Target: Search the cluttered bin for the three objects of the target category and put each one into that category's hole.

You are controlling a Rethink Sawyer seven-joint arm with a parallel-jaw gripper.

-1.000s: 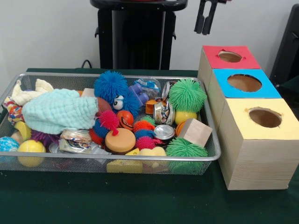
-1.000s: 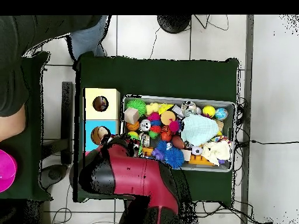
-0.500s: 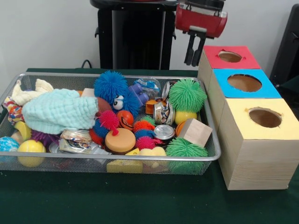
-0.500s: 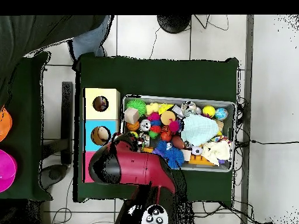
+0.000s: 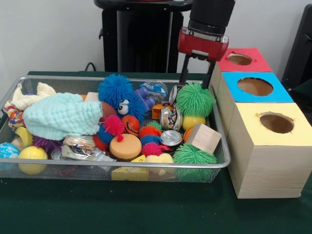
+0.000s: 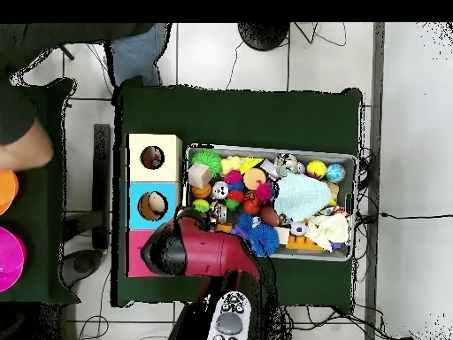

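Observation:
The bin (image 5: 122, 165) of silver wire mesh sits left of three wooden boxes and is full of toys; it also shows in the overhead view (image 6: 265, 149). The hole (image 5: 276, 123) is in the yellow-topped box nearest the camera, and shows in the overhead view (image 6: 152, 158) too. My gripper (image 5: 197, 80) is open and empty, its two black fingers spread just above a green spiky ball (image 5: 195, 100) at the bin's far right end. In the overhead view the red arm (image 6: 203, 252) hides the gripper.
The blue-topped box (image 5: 254, 87) and red-topped box (image 5: 240, 59) stand behind the yellow one. The bin holds a blue spiky ball (image 5: 116, 90), a pale green cloth (image 5: 63, 116), cans (image 5: 170, 117), a wooden cube (image 5: 204, 138), and a second green spiky ball (image 5: 194, 155). A person's arm (image 6: 22, 146) is at the overhead's left.
The gripper came down from the top edge and moved left, from beside the red box to above the green spiky ball. Its fingers spread apart.

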